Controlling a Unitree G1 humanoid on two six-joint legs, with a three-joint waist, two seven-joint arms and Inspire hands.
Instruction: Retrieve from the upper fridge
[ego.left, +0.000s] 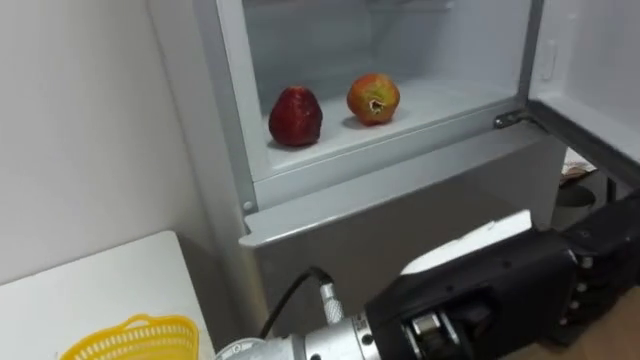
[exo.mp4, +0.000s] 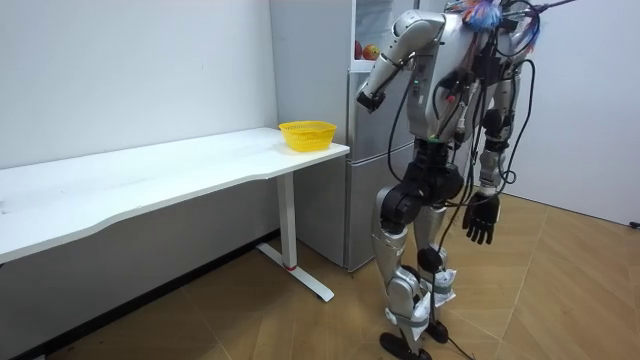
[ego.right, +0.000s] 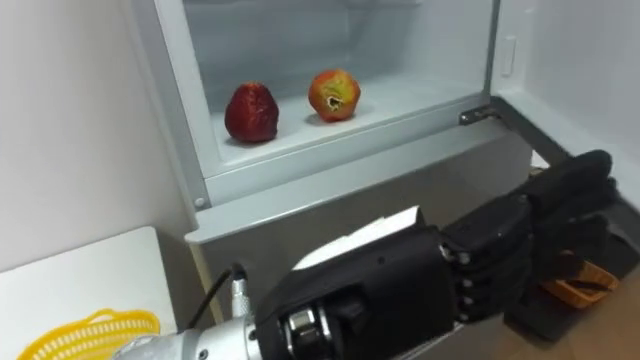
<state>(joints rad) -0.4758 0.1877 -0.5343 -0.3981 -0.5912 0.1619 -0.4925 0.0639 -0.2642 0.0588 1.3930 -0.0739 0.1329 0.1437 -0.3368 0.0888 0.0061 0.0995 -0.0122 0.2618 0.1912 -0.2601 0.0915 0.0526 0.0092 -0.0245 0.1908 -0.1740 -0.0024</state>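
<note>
Below the shelf edge (ego.right: 330, 142), the left hand (ego.right: 530, 245) hovers unclenched, well apart from both fruits (ego.right: 252, 112).

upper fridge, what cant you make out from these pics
The upper fridge: its top is cut off by the upper edge of both eye views, so any higher shelves are unknown.
The dark red fruit and the red-yellow fruit: too small in the room view to identify.
The yellow basket: cut by the eye views' bottom edge; in the room view its wall hides the inside.
</note>
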